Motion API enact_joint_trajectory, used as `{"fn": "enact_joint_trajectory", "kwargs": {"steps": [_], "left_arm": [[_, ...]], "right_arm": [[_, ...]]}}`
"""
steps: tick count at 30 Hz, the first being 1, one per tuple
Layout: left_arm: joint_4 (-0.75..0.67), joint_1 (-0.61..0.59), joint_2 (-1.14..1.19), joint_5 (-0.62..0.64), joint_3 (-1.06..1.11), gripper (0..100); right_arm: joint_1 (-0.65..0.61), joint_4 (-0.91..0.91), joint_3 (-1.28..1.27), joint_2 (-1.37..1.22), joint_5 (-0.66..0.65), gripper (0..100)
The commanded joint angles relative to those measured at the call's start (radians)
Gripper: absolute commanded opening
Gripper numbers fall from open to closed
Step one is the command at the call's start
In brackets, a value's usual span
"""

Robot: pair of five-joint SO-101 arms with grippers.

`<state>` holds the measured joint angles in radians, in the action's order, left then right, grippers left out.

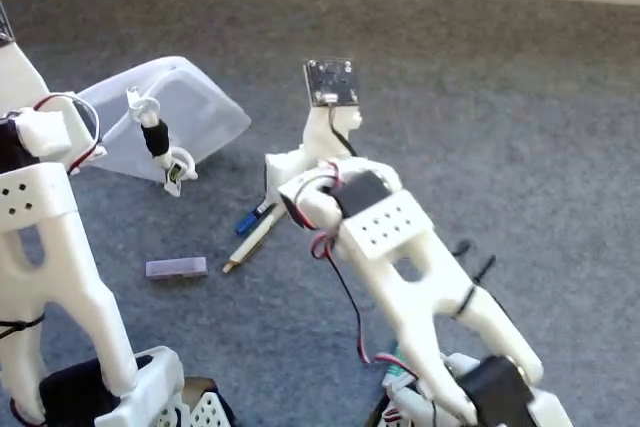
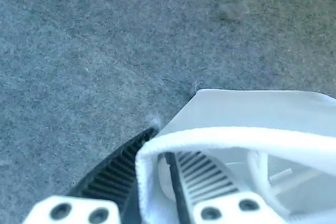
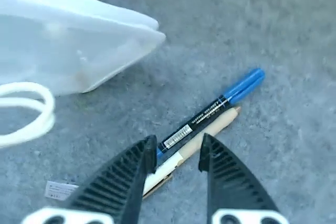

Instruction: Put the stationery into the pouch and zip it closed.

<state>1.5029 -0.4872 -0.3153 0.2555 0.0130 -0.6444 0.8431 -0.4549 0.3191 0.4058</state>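
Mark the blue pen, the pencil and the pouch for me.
blue pen (image 3: 242, 85), right wrist view, on its blue cap.
pencil (image 3: 219, 121), right wrist view, on the pale shaft near the tip.
pouch (image 1: 195, 107), high view, on its clear side wall.

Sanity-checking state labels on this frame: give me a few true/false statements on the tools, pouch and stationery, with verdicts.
1. The right tool is open, its fingers on either side of the blue pen and pencil. True.
2. The blue pen is already inside the pouch. False: it lies on the carpet, beside the pencil.
3. The left tool is clamped on the pouch's rim. True.
4. The small block is held in the right tool. False: it lies on the carpet, apart from both tools.
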Motion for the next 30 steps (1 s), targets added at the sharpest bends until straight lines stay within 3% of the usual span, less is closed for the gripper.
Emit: {"fn": "enact_joint_trajectory", "kwargs": {"steps": [1, 10, 30], "left_arm": [[-0.046, -0.025, 0.004, 0.026, 0.024, 1], [-0.091, -0.024, 0.004, 0.028, 0.061, 1], [-0.087, -0.013, 0.004, 0.028, 0.062, 1]], "right_arm": [[0.015, 0.039, 0.140, -0.094, 0.078, 12.7], [0.071, 0.044, 0.222, -0.236, 0.190, 12.7], [0.134, 0.016, 0.591, -0.753, 0.189, 12.7]]}}
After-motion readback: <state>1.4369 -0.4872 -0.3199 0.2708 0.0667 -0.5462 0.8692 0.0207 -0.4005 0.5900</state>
